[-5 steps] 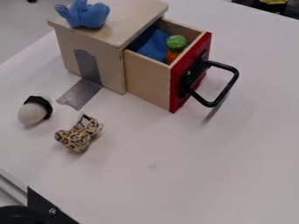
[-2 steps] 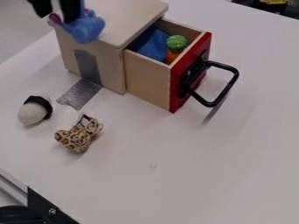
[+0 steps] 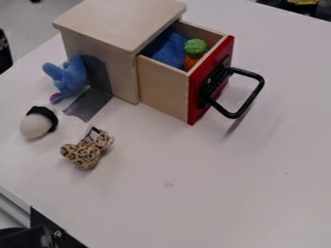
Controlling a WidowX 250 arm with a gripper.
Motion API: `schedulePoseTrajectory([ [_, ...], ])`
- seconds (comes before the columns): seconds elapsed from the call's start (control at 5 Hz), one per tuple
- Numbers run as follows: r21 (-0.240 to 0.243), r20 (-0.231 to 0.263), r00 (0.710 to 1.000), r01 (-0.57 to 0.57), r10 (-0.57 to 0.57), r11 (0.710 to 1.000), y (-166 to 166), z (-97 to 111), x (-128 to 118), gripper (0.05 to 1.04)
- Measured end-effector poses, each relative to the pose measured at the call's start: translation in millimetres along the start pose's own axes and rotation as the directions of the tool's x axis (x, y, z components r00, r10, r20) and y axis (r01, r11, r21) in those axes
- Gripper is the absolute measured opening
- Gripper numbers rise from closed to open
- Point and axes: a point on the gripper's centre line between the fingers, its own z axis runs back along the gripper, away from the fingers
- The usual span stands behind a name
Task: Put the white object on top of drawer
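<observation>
white toy with black band [image 3: 35, 124] on table [image 3: 213, 179], left of leopard-print toy [image 3: 85, 150], blue plush [image 3: 68, 77] beside wooden drawer unit [image 3: 119, 22], gripper [image 3: 5, 52] partly at left edge, can't tell if wide or narrow

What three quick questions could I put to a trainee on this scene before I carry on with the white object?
1. Fill in: the open light-wood drawer has a black bar handle on its ____ front panel.
2. Multiple choice: where is the rounded white object with the black band? (a) on the pale wooden cabinet's top; (b) inside the drawer; (c) on the white table.
3. True or false: the blue plush toy lies on the cabinet's top.

Key: 1. red; 2. c; 3. false
</observation>
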Motion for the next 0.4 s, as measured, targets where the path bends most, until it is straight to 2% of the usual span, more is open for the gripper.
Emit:
schedulePoseTrajectory([
  [0.2, 0.002, -0.05, 0.998, 0.029, -0.029, 1.0, -1.2, -22.1, -11.7, 0.997],
  [0.4, 0.035, -0.109, 0.99, 0.091, -0.087, 0.995, -11.6, -43.2, -16.1, 0.997],
])
